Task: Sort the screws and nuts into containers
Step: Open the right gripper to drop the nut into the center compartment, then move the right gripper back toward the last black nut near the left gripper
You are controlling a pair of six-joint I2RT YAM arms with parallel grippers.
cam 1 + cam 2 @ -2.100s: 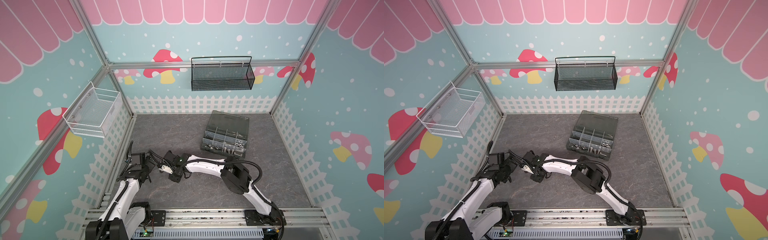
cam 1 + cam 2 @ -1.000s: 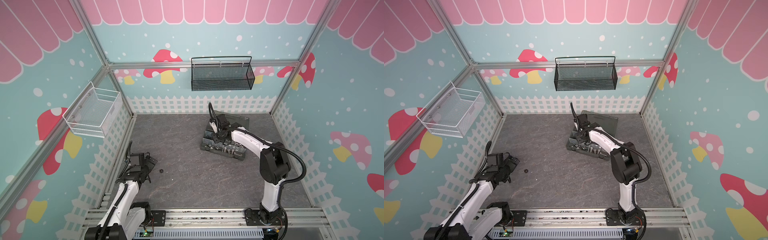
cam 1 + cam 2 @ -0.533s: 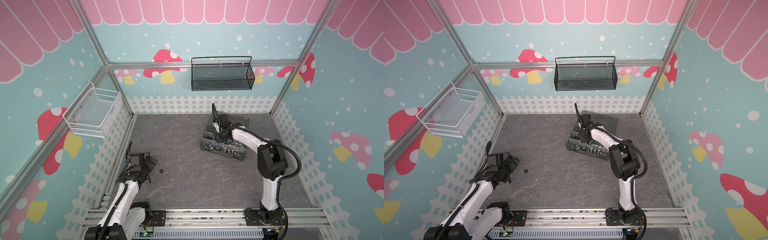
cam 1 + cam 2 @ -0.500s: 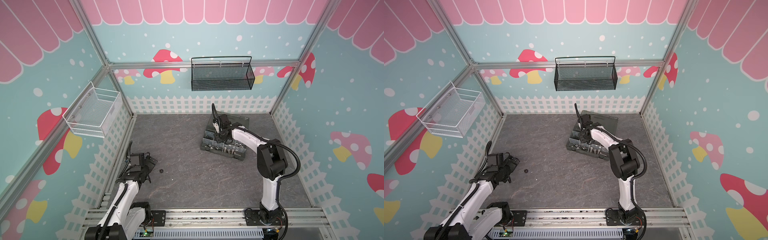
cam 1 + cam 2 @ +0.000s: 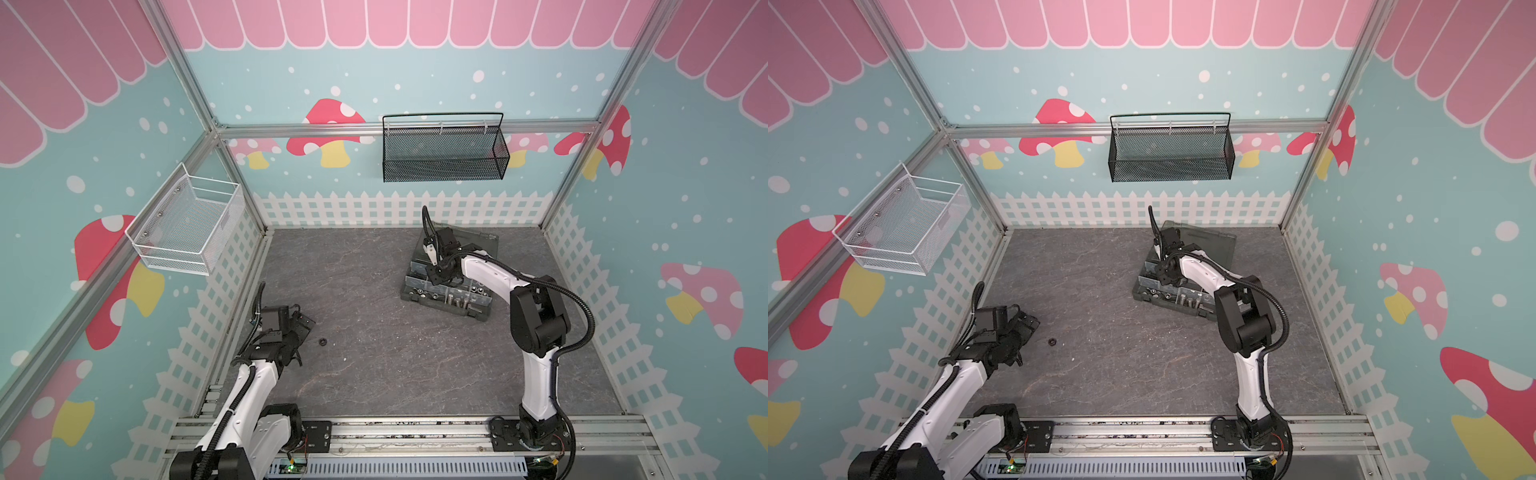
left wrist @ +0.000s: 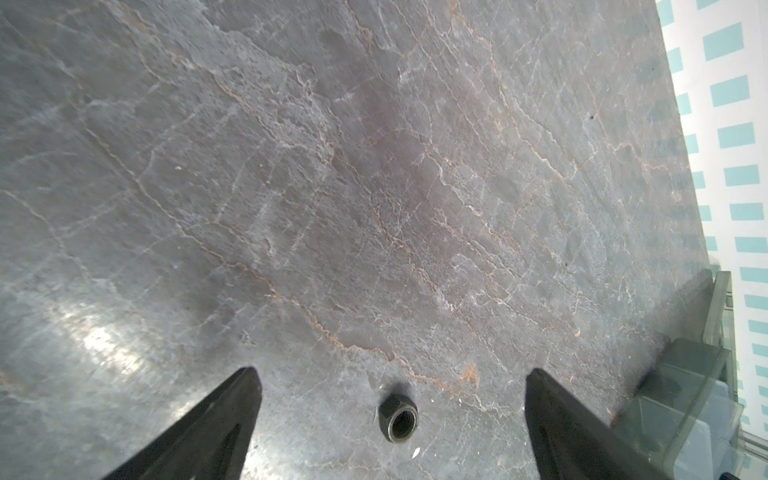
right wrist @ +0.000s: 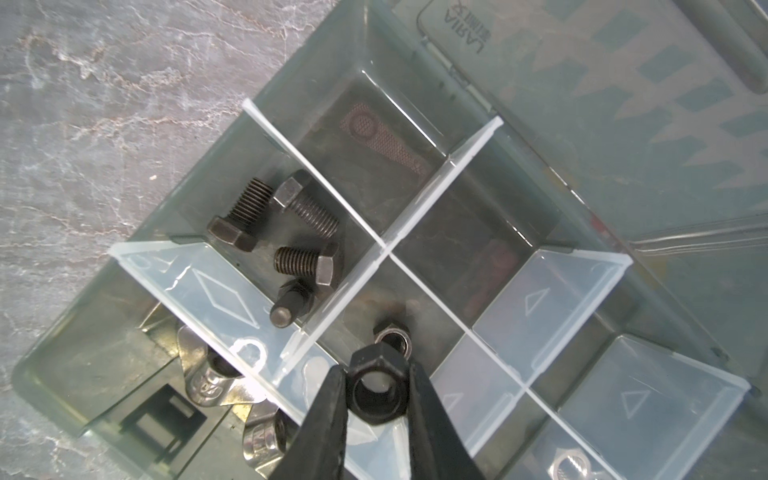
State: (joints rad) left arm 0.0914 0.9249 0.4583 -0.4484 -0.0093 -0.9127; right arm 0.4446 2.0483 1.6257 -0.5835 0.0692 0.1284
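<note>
Black nut [image 7: 376,392]: pinched across its flats, hole toward the wrist camera, hanging just above the box and not yet let go.
Right claw [image 7: 376,370]: narrow, closed on that black nut, tips pointing down into the box; a top view shows it over the box's left end [image 5: 436,276].
Cell below: a second nut [image 7: 395,334], also black, already lies on its floor, so this looks like the right cell for the drop.
Neighbour cell: short black screws [image 7: 291,232] lie just across a clear divider [image 7: 357,220]; the nut must not cross into it.
Release: I would centre the tips over the cell's floor, go low, and open only a little, so the nut falls flat. The tips sit close to a divider's top edge, and a nut that clips it could hop into the wrong cell.
Silver screws [image 7: 208,382]: in another cell beside the claw, out of the way.
Box [image 5: 440,305]: dark grey, its smoky lid [image 7: 582,62] lying open behind.
Loose nut [image 6: 398,417]: black, on the table [image 5: 374,374], well apart from the box, next to be sorted.
Left claw [image 6: 390,378]: wide, holding nothing, its fingers short of the loose nut without touching it.
</note>
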